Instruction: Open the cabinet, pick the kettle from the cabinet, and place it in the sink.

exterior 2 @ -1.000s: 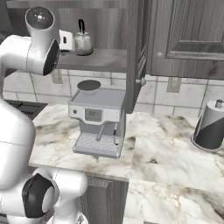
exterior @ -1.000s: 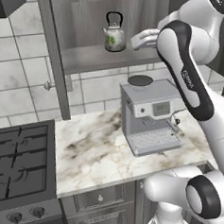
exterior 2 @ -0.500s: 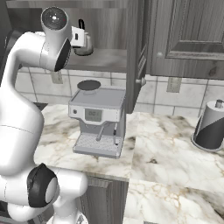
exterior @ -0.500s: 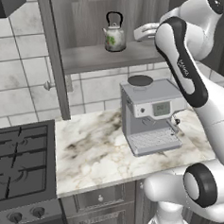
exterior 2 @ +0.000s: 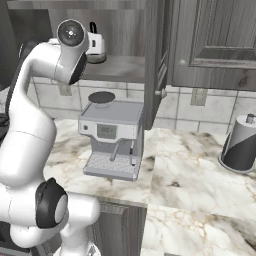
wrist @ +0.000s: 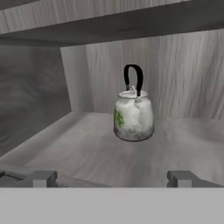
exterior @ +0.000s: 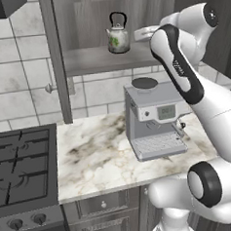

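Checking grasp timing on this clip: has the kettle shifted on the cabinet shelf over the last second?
No. The kettle stands at the same spot on the cabinet shelf, above and left of the coffee machine.

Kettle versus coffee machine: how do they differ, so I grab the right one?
The kettle is small, round and mottled with a green patch; the coffee machine is far bigger, boxy and plain grey. The kettle has a thin black arched handle; the machine has none. The kettle stands on the open cabinet shelf; the machine on the counter below. Both stand upright.
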